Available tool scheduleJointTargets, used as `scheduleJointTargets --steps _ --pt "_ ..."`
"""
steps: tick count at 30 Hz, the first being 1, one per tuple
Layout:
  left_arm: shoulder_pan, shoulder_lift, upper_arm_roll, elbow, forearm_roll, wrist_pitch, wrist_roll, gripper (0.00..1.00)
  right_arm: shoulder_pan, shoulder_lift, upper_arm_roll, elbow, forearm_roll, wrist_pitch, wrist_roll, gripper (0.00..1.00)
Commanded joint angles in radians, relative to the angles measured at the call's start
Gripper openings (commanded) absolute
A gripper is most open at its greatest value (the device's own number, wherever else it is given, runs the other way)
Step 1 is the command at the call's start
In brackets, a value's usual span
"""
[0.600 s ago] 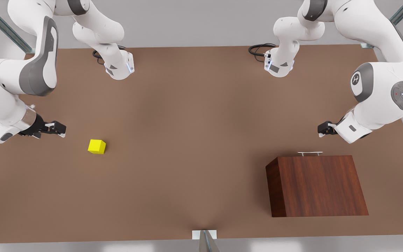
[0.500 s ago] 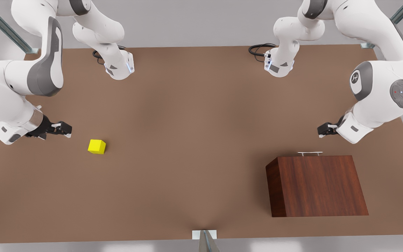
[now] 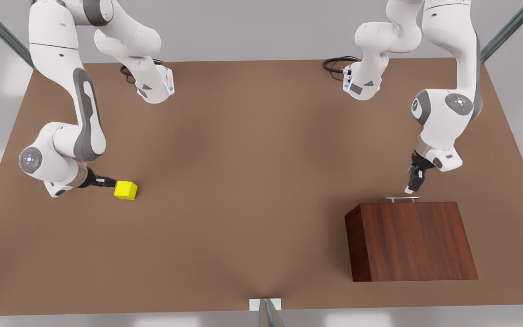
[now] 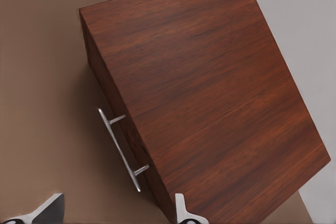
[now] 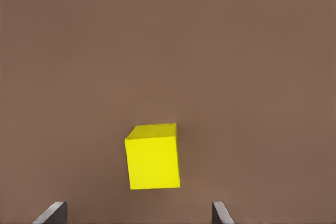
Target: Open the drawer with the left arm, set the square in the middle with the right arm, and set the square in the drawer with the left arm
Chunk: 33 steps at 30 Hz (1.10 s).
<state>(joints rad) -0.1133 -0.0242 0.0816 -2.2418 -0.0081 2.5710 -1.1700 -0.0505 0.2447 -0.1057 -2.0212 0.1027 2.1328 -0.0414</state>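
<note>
Two arms at work on the brown surface (image 3: 252,181). Cabinet (image 3: 413,240) sits lower right of the front view, drawer shut, silver handle (image 3: 402,198) along its upper edge. Left claw (image 3: 413,184) hangs just above the handle, tips spread in the left wrist view, handle (image 4: 121,148) between them. Judgement: drop straight, centre on the bar, close, then pull away from the cabinet in line with the drawer. Square (image 3: 125,190) lies at left centre of the front view. Right claw (image 3: 107,183) is just beside it, fingers wide, square (image 5: 153,156) near them but not gripped. Judgement: advance until the square is between the pads before closing.
</note>
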Motion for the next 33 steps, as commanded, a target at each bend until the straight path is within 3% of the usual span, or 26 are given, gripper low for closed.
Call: scheduleJointTargets --steps 1,7,24,25,26,27,29,33 --pt "-0.002 0.0 0.0 -0.021 -0.004 0.027 -0.008 1.0 0.0 0.008 0.0 -0.002 0.0 0.002 0.0 1.0" --pt "0.0 0.006 0.004 -0.09 -0.105 0.124 -0.019 1.0 0.006 0.107 -0.002 -0.048 -0.003 0.171 -0.002 1.0" --pt "0.007 0.092 0.02 -0.159 -0.256 0.279 -0.022 1.0 0.026 0.179 0.001 -0.14 0.002 0.3 0.0 1.0" --pt "0.007 0.095 0.02 -0.157 -0.256 0.282 -0.022 1.0 0.027 0.182 0.001 -0.14 0.002 0.3 -0.002 0.85" --pt "0.007 0.101 0.02 -0.157 -0.256 0.29 -0.022 1.0 0.027 0.185 0.003 -0.139 0.002 0.299 0.0 0.77" --pt "0.007 0.11 0.02 -0.157 -0.256 0.302 -0.023 1.0 0.027 0.185 0.003 -0.139 0.002 0.3 -0.002 0.77" --pt "0.008 0.116 0.02 -0.156 -0.256 0.308 -0.022 1.0 0.029 0.183 0.003 -0.136 0.002 0.294 -0.005 0.66" --pt "0.009 0.15 0.02 -0.15 -0.271 0.333 -0.022 1.0 0.031 0.183 0.003 -0.134 0.002 0.292 -0.003 0.62"
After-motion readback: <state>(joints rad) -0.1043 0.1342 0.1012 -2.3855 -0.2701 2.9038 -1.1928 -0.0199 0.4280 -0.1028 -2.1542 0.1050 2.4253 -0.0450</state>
